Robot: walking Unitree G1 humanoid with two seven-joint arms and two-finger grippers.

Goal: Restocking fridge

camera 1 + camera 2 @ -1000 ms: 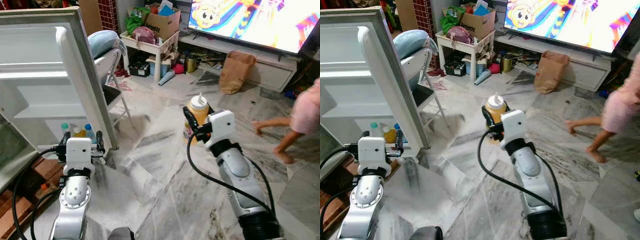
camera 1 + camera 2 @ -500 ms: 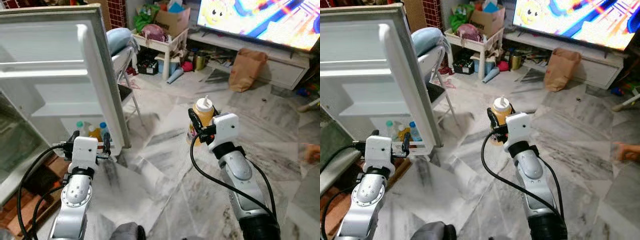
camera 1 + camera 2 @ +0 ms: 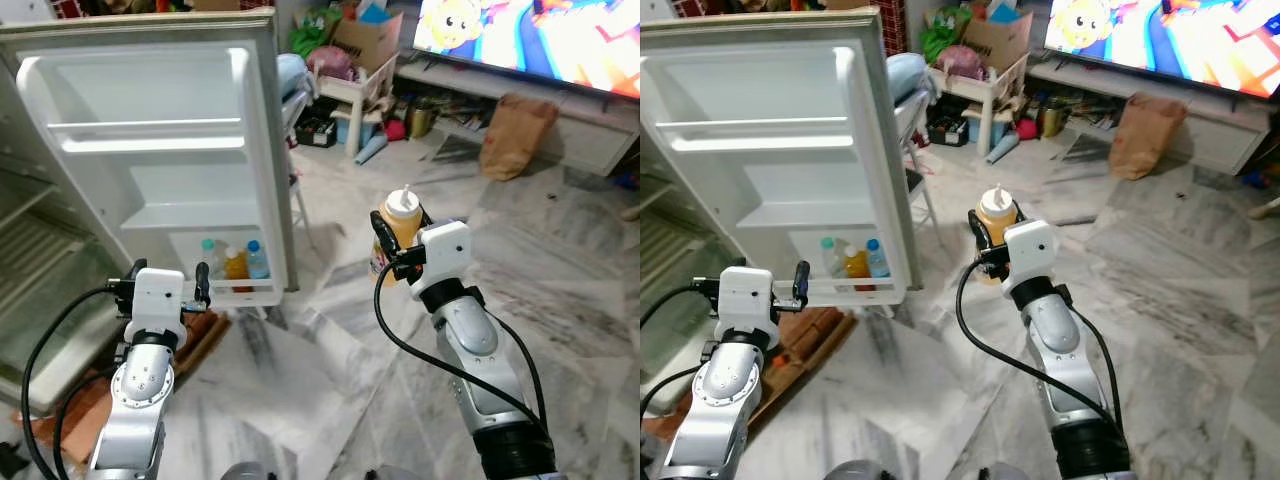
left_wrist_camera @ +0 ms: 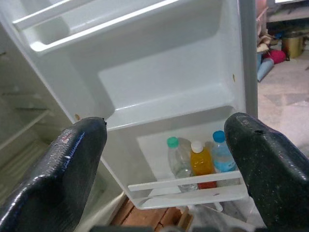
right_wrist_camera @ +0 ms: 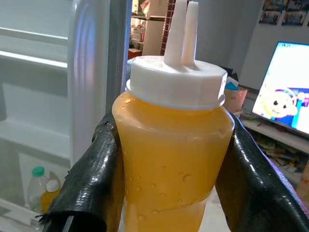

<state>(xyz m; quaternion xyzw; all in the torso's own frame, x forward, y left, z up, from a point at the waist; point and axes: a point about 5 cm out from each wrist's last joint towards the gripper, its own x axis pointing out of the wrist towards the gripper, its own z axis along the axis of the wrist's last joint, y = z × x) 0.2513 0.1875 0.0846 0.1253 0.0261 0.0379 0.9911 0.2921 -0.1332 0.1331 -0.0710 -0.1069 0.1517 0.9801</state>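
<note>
**Fridge door swung into full view, sauce bottle held upright**

Since a second ago my head camera had turned left, so the open fridge door (image 3: 160, 150) now faced me squarely instead of at a slant, and the person who had been at the right edge was gone from sight.

Nearest to me, my right gripper (image 3: 397, 255) pinched the yellow squeeze bottle (image 3: 399, 222) around its body, one black finger pressed on each side, the bottle upright with its white nozzle cap on top. It hung above the marble floor (image 3: 560, 300), well apart from the fridge.

My left gripper (image 3: 165, 285) was raised in front of the door's lowest shelf, fingers (image 4: 72, 179) spread wide and holding nothing.

Between those fingers I saw the bottom door rack (image 4: 188, 186) carrying three bottles side by side: a clear one with a green cap (image 4: 177, 159), an orange one with a white cap (image 4: 200, 162) and a blue-capped one (image 4: 221, 152). The shelves above them looked bare, though glare washed them out.

Farther off stood a small white table (image 3: 352, 95), a brown paper bag (image 3: 515, 135) and a television (image 3: 540, 40) showing a cartoon.
</note>
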